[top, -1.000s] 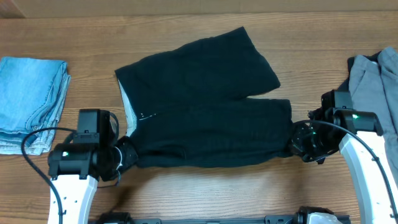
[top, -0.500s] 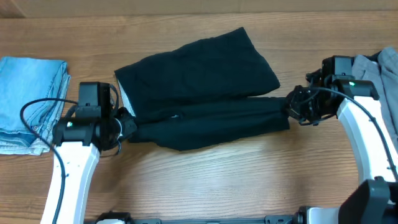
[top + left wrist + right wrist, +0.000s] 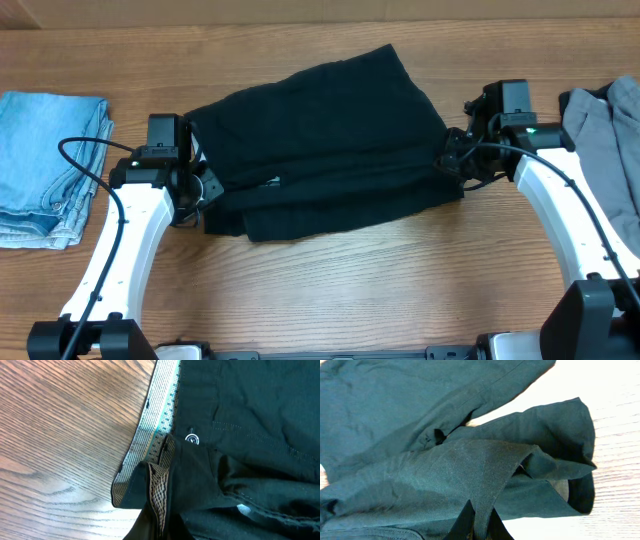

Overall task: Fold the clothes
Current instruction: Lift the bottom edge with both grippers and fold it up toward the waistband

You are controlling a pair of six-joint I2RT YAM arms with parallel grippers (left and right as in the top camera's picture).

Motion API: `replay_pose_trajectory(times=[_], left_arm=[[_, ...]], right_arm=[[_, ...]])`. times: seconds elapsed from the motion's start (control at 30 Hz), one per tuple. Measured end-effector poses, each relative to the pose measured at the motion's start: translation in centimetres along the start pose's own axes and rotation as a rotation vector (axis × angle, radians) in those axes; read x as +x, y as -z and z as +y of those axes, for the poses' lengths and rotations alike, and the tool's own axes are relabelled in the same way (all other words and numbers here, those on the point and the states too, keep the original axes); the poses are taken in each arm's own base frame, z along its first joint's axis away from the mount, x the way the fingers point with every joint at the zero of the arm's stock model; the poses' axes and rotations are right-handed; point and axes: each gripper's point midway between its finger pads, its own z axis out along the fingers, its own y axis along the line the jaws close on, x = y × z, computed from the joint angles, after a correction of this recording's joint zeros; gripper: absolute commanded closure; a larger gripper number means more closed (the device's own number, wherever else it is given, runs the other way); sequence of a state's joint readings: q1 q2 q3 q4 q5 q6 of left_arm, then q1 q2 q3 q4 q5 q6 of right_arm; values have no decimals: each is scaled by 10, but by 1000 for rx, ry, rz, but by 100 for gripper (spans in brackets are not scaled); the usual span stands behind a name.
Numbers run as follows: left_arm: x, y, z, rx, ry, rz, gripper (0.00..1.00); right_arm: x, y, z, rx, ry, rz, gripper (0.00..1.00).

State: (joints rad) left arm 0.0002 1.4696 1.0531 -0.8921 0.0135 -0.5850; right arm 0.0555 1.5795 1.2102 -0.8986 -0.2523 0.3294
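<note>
**A:** Status on the fold?

**B:** Mid first fold. One pair of black shorts [image 3: 320, 120] sits centre of the counter [image 3: 400, 300], waist to the left, legs to the right. The near leg is lifted and lies partly over itself. Its near edge is bunched, not flush.

**A:** Grippers?

**B:** The left gripper [image 3: 203, 188] is clamped on the waistband [image 3: 161, 420] corner, near the snap [image 3: 191, 439]. The right gripper [image 3: 452, 163] is clamped on the near leg by its hem [image 3: 570, 435]. That's my read from the cloth being drawn to a pinch at the bottom of each wrist view. The fingers themselves barely show.

**A:** Next move?

**B:** My call: carry both held corners a little further, to the middle of the shorts, line up waistband on waistband and hem on hem, lower, then let go. Both arms need to travel together or the cloth skews. The slack in the middle probably wants smoothing afterwards.

**A:** Inventory?

**B:**
- Shorts: one pair.
- Blue denim pile [image 3: 45, 150]: one, folded, far left. I can't tell how many pieces are in it.
- Grey garment [image 3: 600, 130]: one, unfolded, far right, partly out of frame.
- Arms: two, with one gripper each.
</note>
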Motion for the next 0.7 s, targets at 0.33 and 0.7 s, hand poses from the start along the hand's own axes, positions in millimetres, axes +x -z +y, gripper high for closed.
replay_pose_trajectory(times=[0.33, 0.7], left_arm=[[-4, -7, -3, 3, -12, -4, 96], [-35, -38, -14, -43, -86, 5, 19]], right_arm=[[2, -58, -24, 83, -33, 99, 96], [-39, -66, -10, 23, 6, -57, 7]])
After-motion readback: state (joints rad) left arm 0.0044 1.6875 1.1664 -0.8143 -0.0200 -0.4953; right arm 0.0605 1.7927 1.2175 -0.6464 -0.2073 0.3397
